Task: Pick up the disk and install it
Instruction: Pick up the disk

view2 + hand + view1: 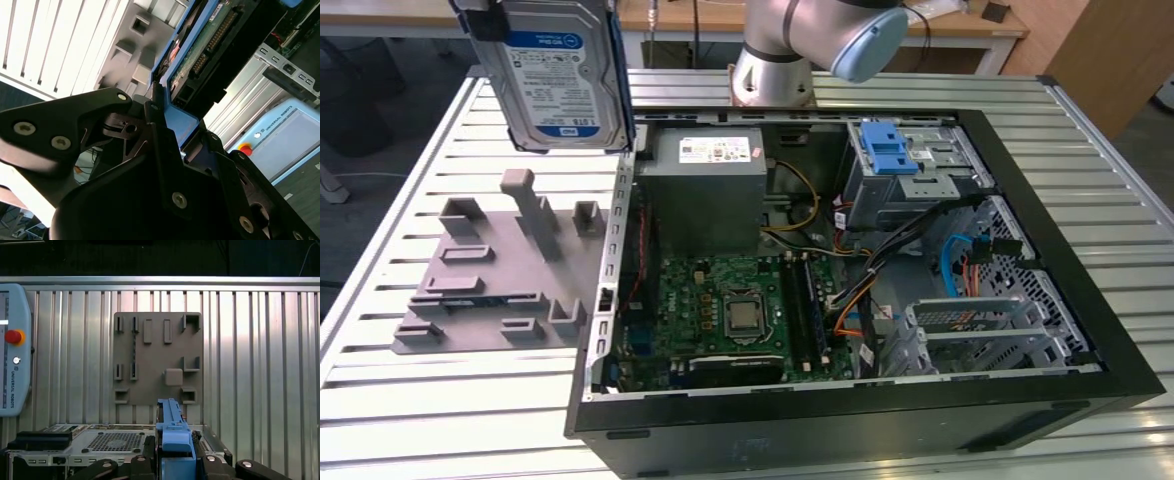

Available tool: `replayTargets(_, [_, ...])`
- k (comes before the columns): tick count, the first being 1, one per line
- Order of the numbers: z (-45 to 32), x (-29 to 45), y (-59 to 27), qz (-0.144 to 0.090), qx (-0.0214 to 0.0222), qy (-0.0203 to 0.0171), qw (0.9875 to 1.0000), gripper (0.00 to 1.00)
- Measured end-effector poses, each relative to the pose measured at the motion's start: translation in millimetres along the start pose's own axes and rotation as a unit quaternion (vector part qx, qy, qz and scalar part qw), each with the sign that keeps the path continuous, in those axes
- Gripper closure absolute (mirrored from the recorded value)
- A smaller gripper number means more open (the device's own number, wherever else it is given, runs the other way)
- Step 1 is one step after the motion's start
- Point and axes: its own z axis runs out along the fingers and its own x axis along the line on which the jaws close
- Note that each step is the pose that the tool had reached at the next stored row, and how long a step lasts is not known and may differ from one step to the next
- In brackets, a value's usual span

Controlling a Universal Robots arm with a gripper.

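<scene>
The disk (560, 75), a silver-grey drive with a blue and white label in a blue bracket, hangs upright high above the table at the exterior view's upper left, over the grey fixture plate (494, 280). In the first wrist view my gripper (175, 456) is shut on the disk's blue bracket edge (174, 432), with black fingers (149, 452) on both sides. The second wrist view shows the gripper (162, 127) clamping the bracket, with the disk's green circuit board (210, 45) beyond it.
An open black computer case (1067, 230) lies on the slatted metal table (414, 400). Inside are a silver drive cage with a blue latch (887, 150), a grey power supply (704, 190) and a green motherboard (720, 310). The arm's base (774, 70) stands behind it. A teach pendant (12, 350) lies nearby.
</scene>
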Motion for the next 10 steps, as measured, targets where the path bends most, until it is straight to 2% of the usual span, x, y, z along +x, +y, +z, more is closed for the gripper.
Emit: replayTargets(10, [-0.2,0.2,-8.5,0.000,0.0000,0.0000,1.0000,0.64])
